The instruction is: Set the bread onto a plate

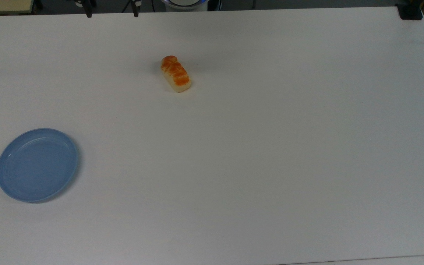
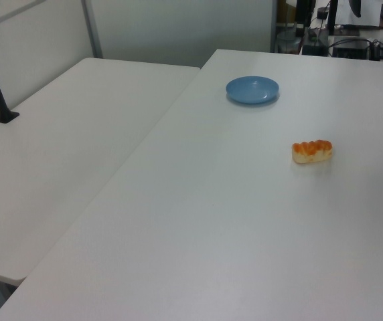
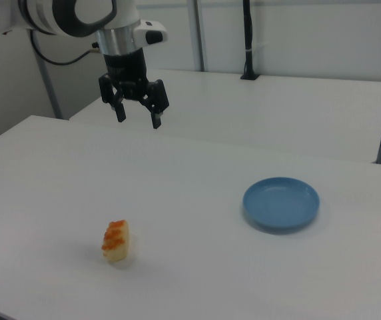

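White arm reaching in from the right view's upper left, wrist pointing straight down, black gripper hanging high above the counter, fingers spread wide apart and empty, fingertips at the top view's upper edge

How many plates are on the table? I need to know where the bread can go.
1. The plate sits bare near the top view's lower left, well apart from the bread. None seems hidden.
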